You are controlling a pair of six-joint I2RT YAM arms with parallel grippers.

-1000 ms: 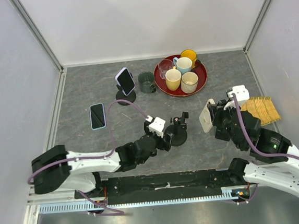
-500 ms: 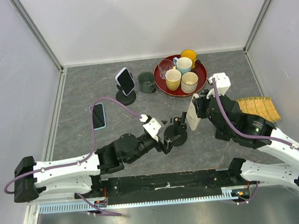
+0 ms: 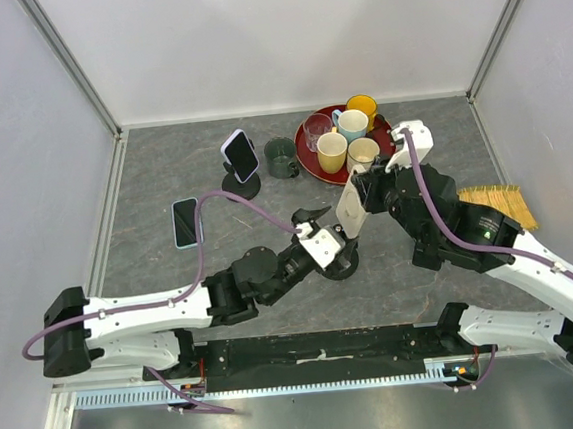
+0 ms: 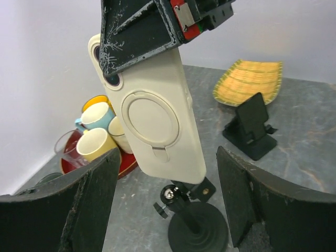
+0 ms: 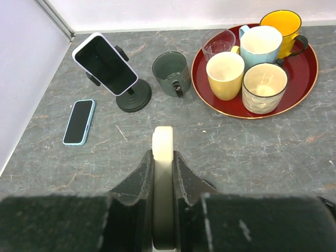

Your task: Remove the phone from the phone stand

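My right gripper [image 3: 358, 200] is shut on a cream phone [image 3: 351, 209], held on edge above the table; the right wrist view shows its thin edge [image 5: 163, 173] pinched between the fingers [image 5: 137, 184]. In the left wrist view the phone's back with a round ring [image 4: 157, 115] hangs just over the head of a black stand [image 4: 197, 223]; I cannot tell if they touch. My left gripper [image 4: 178, 210] is open, its fingers either side of the cream phone's lower end.
A second phone on a black stand [image 3: 240, 156] is at the back left, with a flat blue-cased phone [image 3: 186, 221] nearby. A green mug [image 3: 281, 158], a red tray [image 3: 387, 155] of cups, a bamboo mat [image 3: 502, 208] and a small black holder [image 4: 252, 126] are around.
My right gripper has carried the cream phone left and toward the back, from beside the stand to over it. My left arm has shifted right, bringing its open fingers up to the cream phone.
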